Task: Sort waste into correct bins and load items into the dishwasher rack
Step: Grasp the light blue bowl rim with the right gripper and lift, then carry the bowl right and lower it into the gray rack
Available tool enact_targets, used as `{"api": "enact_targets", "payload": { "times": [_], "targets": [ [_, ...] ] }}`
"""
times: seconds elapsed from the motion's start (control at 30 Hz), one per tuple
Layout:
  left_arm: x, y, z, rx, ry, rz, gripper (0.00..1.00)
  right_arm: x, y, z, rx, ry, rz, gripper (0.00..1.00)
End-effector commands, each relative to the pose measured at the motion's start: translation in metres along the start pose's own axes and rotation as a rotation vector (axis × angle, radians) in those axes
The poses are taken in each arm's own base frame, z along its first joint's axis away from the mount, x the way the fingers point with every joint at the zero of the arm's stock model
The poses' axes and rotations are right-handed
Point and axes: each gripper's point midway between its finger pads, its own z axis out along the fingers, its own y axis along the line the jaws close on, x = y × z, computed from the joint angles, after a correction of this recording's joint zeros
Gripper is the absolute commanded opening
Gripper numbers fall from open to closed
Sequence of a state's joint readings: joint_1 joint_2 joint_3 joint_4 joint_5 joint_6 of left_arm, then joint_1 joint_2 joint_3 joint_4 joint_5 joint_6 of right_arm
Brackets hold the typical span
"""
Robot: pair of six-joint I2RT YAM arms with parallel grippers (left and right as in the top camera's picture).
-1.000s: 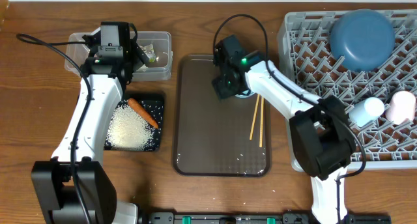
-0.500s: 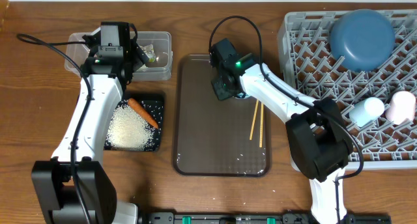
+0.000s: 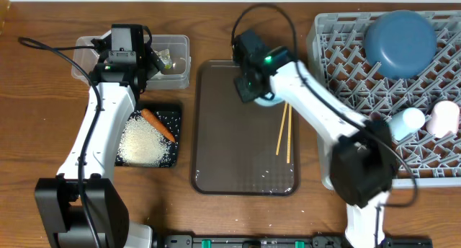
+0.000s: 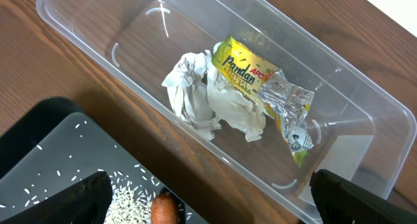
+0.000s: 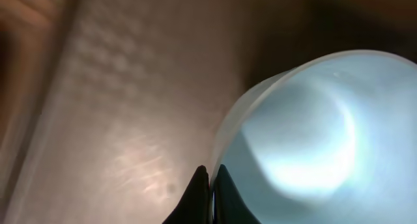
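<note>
Brown and rimmed, the serving tray (image 3: 230,147) anchors the table. The right arm rises from its base off the serving tray's near right corner. It slants across that tray's right edge with the elbow bent and bows its wrist over the far right part. The left arm stands well off the serving tray's left side and stretches away to the clear tub (image 3: 176,42), beyond the far left corner. From overhead the right wrist covers its own fingers, and only a pale sliver of the small light-blue bowl (image 3: 268,101) shows beneath it. The right wrist view is blurred and cuts the bowl off at its right and lower edges, so whether it rests on the serving tray or hangs clear cannot be told. The right gripper (image 5: 210,193) is pinched fully together on the bowl's thin rim. The left gripper (image 4: 212,199) gapes wide and empty above the tub, only its dark fingertips (image 4: 58,201) showing. Inside the tub lie a crumpled tissue (image 4: 208,103) and the yellow-green wrapper (image 4: 251,68), touching. Left of the serving tray, the black tray (image 3: 175,117) holds rice (image 3: 140,143) and the carrot (image 3: 157,124). Two chopsticks (image 3: 284,136) lie on the serving tray's right half. To its right, the dishwasher rack (image 3: 346,75) carries the big dark-blue bowl (image 3: 400,33), a white cup and a pale pink one.
</note>
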State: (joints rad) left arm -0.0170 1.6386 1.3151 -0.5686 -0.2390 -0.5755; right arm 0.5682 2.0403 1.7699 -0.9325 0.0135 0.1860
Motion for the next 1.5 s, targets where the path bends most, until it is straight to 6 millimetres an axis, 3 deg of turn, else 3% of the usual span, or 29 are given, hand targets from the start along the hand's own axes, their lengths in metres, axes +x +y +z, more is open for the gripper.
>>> {"api": "enact_targets", "payload": {
  "times": [0.0,0.07,0.2,0.43,0.6,0.83,0.97,1.3,1.47],
  "targets": [
    [0.002,0.001,0.003,-0.009,0.004,0.008,0.99,-0.036,-0.019,-0.102,-0.052,-0.215,0.079,0.01],
    [0.002,0.001,0.003,-0.009,0.004,0.008,0.99,-0.029,-0.032,-0.136,-0.112,-0.234,0.121,0.01],
    [0.002,0.001,0.003,-0.009,0.004,0.008,0.99,-0.003,-0.075,-0.181,-0.192,-0.233,0.219,0.01],
    [0.001,0.001,0.003,-0.010,0.004,0.008,0.99,0.023,-0.124,-0.215,-0.506,-0.281,0.287,0.01],
    [0.001,0.001,0.003,-0.010,0.004,0.008,0.99,0.043,-0.151,-0.212,-0.696,-0.344,0.362,0.01],
    [0.002,0.001,0.003,-0.009,0.004,0.008,0.99,0.075,-0.200,-0.195,-0.765,-0.448,0.493,0.01],
    [0.001,0.001,0.003,-0.010,0.004,0.008,0.99,0.085,-0.213,-0.191,-0.832,-0.519,0.547,0.01],
    [0.001,0.001,0.003,-0.010,0.004,0.008,0.99,0.112,-0.197,-0.174,-1.028,-0.522,0.694,0.01],
    [0.002,0.001,0.003,-0.009,0.004,0.008,0.99,0.124,-0.191,-0.157,-1.037,-0.506,0.710,0.01]
  ]
}}
